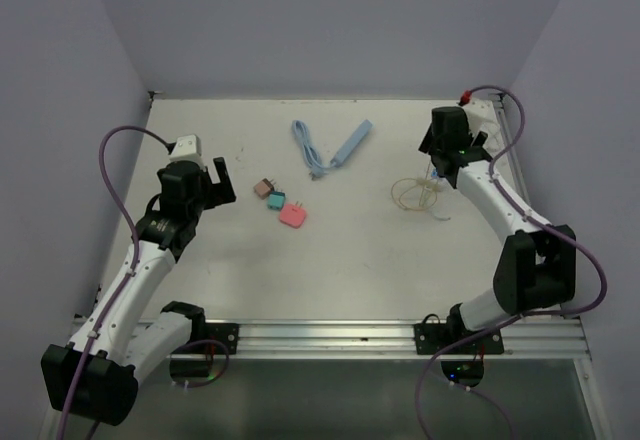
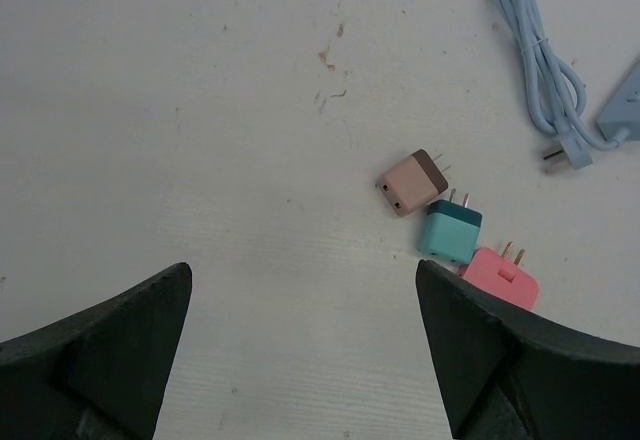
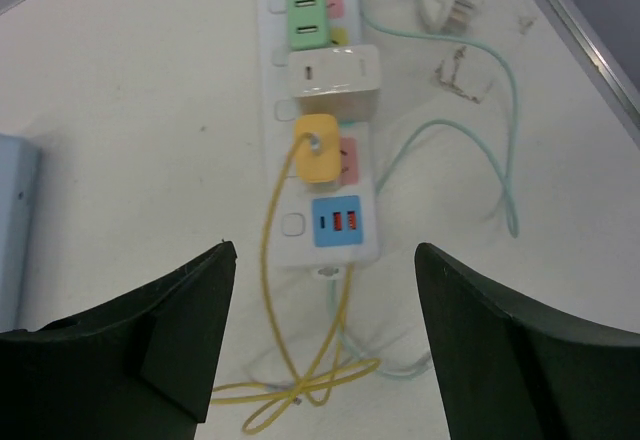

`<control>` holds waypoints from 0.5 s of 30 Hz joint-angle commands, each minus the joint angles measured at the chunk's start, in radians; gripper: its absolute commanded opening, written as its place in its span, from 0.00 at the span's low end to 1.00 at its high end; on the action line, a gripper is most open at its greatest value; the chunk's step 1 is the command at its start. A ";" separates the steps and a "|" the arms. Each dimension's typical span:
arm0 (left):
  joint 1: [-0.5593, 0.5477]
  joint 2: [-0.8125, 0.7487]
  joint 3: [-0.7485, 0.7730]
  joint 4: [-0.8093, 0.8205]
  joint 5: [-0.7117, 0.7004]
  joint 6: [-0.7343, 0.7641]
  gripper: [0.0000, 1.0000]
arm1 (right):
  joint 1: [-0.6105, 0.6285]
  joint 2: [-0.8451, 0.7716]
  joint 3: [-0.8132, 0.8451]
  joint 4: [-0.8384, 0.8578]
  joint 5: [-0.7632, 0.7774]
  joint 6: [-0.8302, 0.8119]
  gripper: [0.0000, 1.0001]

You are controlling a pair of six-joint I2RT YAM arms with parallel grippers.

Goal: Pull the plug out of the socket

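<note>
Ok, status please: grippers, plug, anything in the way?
Left gripper open, empty. Right gripper open above power strip. Yellow plug still in. Yellow cord trails between fingers.

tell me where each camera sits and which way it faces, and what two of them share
Top external: above and behind the arms, looking down at the table; both arms, left tool and right tool show.
Left wrist: on the left arm, facing down at three small adapters and a light-blue cable; own fingers at the bottom.
Right wrist: on the right arm, facing down at the power strip and its yellow plug; own fingers at the bottom.
Shared: top external and left wrist both show the adapters and cable.
</note>
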 commanded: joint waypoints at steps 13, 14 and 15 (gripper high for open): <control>-0.004 -0.005 -0.010 0.062 0.015 0.017 0.97 | -0.259 0.127 -0.139 0.233 -0.362 0.142 0.76; -0.004 -0.003 -0.008 0.064 0.015 0.017 0.97 | -0.259 0.154 -0.140 0.248 -0.374 0.134 0.77; -0.004 -0.002 -0.010 0.062 0.016 0.016 0.97 | -0.259 0.167 -0.143 0.282 -0.383 0.131 0.79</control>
